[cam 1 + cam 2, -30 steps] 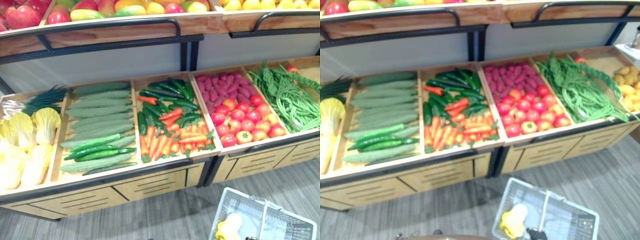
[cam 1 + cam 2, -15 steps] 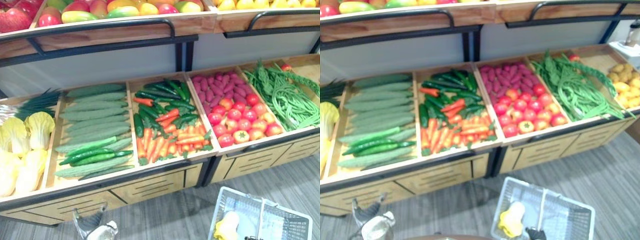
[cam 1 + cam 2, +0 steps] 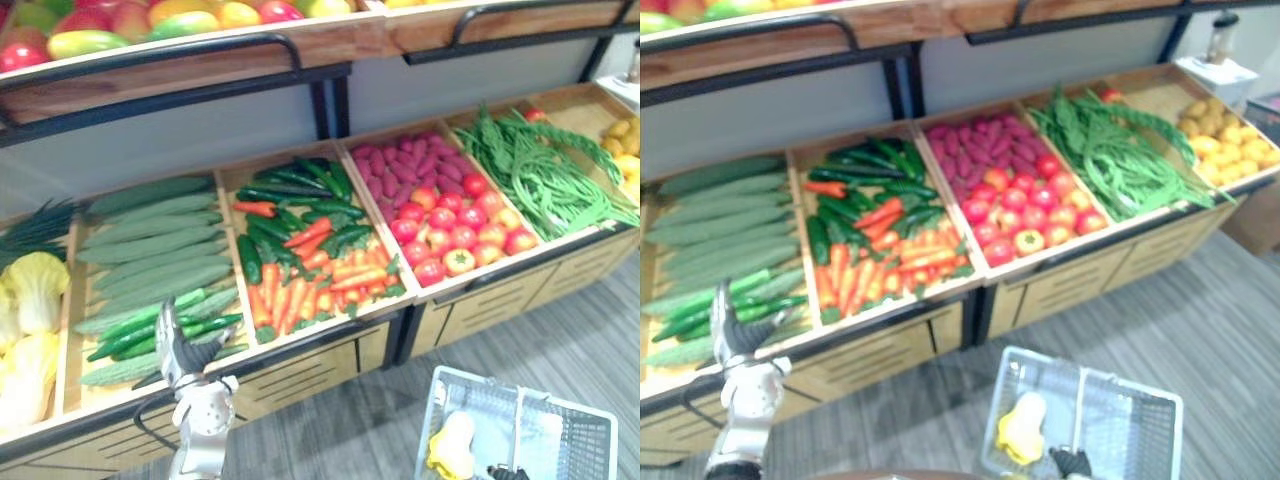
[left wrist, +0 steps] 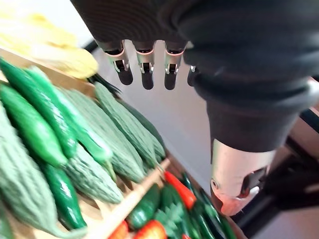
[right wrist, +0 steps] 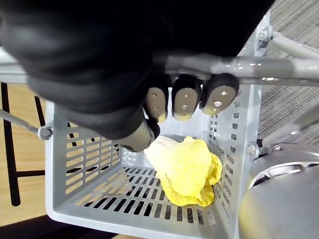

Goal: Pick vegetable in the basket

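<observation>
Left hand (image 3: 180,350): raised at the front edge of the wooden stand (image 3: 330,345), over the leftmost full compartment. Fingers (image 4: 145,69) are extended and near straight, thumb set apart, nothing held. Directly beyond the fingertips lie the smooth green cucumbers (image 4: 35,124), with the ridged pale gourds (image 3: 160,235) behind them toward the stand's back wall. The hand appears clear of the produce, though contact cannot be confirmed from here.

Right hand (image 5: 185,102): low, on the floor side of the stand. Fingers are curled over the grey metal handle (image 5: 284,67) of the basket (image 5: 82,162) and closed around it.

Basket: grey, slotted plastic, positioned in front of the stand, off its tomato (image 3: 450,235) compartment. One yellow leafy vegetable (image 5: 184,169) lies on the basket floor, toward one end wall.

Stand, remaining compartments, next to the cucumbers and onward: carrots (image 3: 290,295) with dark green and red peppers (image 3: 300,205); tomatoes with purple tubers behind; long green beans (image 3: 545,180). Pale yellow cabbages (image 3: 35,290) sit at the stand's far left end.
</observation>
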`<state>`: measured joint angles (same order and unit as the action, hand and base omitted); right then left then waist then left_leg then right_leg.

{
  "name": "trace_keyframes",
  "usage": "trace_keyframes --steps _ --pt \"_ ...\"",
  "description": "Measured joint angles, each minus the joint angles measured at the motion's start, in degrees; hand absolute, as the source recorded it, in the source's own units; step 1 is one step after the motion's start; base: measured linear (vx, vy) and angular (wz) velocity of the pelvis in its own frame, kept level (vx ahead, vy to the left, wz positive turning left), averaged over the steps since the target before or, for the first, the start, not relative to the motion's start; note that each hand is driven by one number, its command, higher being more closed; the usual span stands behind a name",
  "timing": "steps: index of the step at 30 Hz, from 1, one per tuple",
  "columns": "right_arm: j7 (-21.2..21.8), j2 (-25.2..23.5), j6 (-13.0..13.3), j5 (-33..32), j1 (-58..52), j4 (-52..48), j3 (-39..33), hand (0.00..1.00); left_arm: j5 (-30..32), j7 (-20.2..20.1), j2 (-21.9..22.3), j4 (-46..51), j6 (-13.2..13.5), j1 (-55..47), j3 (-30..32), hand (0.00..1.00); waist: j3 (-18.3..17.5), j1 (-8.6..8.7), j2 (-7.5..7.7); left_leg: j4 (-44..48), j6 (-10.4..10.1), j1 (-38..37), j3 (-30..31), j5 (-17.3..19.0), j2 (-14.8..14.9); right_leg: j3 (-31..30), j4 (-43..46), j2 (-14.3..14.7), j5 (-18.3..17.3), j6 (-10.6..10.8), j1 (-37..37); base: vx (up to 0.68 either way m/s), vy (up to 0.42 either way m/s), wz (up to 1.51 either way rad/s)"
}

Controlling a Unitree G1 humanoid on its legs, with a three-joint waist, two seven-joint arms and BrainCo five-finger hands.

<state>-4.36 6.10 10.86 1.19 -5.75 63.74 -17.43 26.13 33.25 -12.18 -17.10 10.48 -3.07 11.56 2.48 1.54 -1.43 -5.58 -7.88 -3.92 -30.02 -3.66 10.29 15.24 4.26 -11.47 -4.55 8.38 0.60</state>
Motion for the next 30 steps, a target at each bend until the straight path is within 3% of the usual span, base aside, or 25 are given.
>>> trace_keyframes --steps 5,11,17,25,30 --pt "0.27 0.4 0.76 0.0 0.5 -0.7 0.51 1.0 4.05 -2.38 -4.78 -0.3 0.21 5.63 -5.34 0.0 0.83 0.45 -0.96 0.02 0.0 -0.24 -2.45 0.0 0.62 -3.99 -0.08 1.01 0.83 -0.79 2.4 0.02 -0.026 -0.41" --pt "0.88 1.54 0.88 0.02 2.36 -2.79 1.02 1.0 6.2 -5.99 -12.75 -6.14 0.28 13.84 -11.37 0.0 3.35 2.78 -2.03 0.02 -0.01 -0.09 -5.85 0.0 1.12 -8.53 0.02 2.15 1.76 -1.06 5.8 0.0 -0.018 -0.37" --pt "0.89 1.93 1.11 0.02 2.34 -4.86 0.96 1.0 6.42 -11.41 -18.89 -11.25 1.36 21.9 -18.73 0.0 4.94 3.12 -2.61 0.04 -0.02 -0.35 -8.67 -0.01 1.13 -11.36 0.43 2.65 2.13 -1.13 7.77 0.01 -0.009 -0.27" --pt "0.74 2.17 1.1 0.0 2.13 -5.28 0.25 1.0 6.13 -16.91 -21.01 -13.86 2.08 26.39 -24.81 0.0 5.52 3.27 -3.59 0.05 -1.11 -1.31 -9.21 0.77 1.16 -12.56 1.63 2.71 2.13 -1.13 8.15 0.02 0.001 -0.08" --pt "0.82 2.27 1.03 0.02 2.04 -5.55 -0.07 1.0 5.35 -19.4 -21.24 -16.8 2.21 27.74 -25.37 0.0 5.65 3.2 -3.83 0.06 -1.29 -1.34 -9.12 0.9 0.98 -12.55 1.97 2.44 2.13 -1.13 8.15 -0.01 0.005 0.02"
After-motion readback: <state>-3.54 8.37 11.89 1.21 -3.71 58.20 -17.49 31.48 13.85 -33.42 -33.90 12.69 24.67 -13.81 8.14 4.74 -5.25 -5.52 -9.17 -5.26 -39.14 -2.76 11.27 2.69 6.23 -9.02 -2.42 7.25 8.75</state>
